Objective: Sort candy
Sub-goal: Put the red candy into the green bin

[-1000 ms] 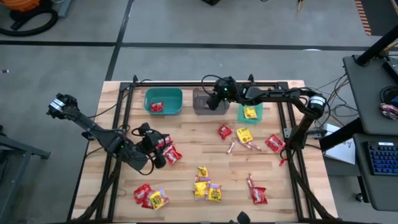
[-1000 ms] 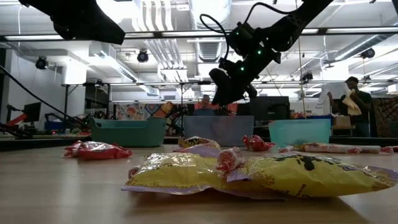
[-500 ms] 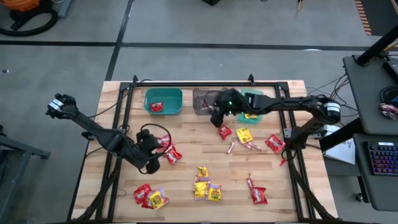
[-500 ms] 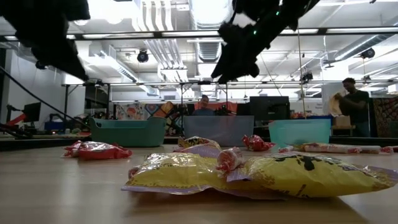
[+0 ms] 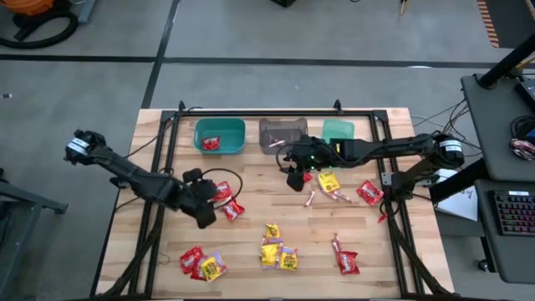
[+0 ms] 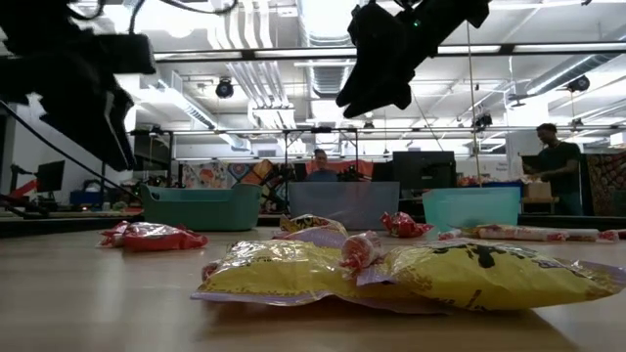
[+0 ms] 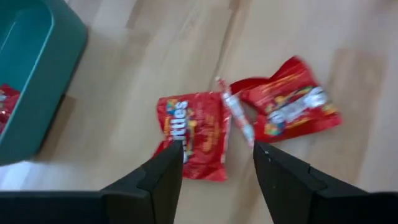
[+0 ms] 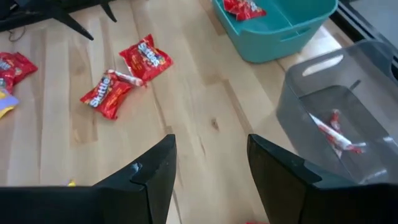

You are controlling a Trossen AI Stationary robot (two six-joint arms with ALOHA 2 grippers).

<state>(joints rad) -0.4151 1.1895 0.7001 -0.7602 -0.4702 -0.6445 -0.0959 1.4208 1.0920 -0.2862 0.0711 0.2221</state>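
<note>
Over the left-centre of the table, our left gripper (image 7: 214,165) hangs open above a red packet (image 7: 193,134), fingers spread to straddle it. Our right gripper (image 8: 208,162) is open and empty near the grey bin (image 8: 336,106), which holds pinkish sticks (image 8: 333,134).

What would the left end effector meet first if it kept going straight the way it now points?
Most likely the red candy packet lying flat on the table, just ahead of the open left end effector. A thin pinkish stick lies right beside that packet. How much height remains is hard to judge.
</note>
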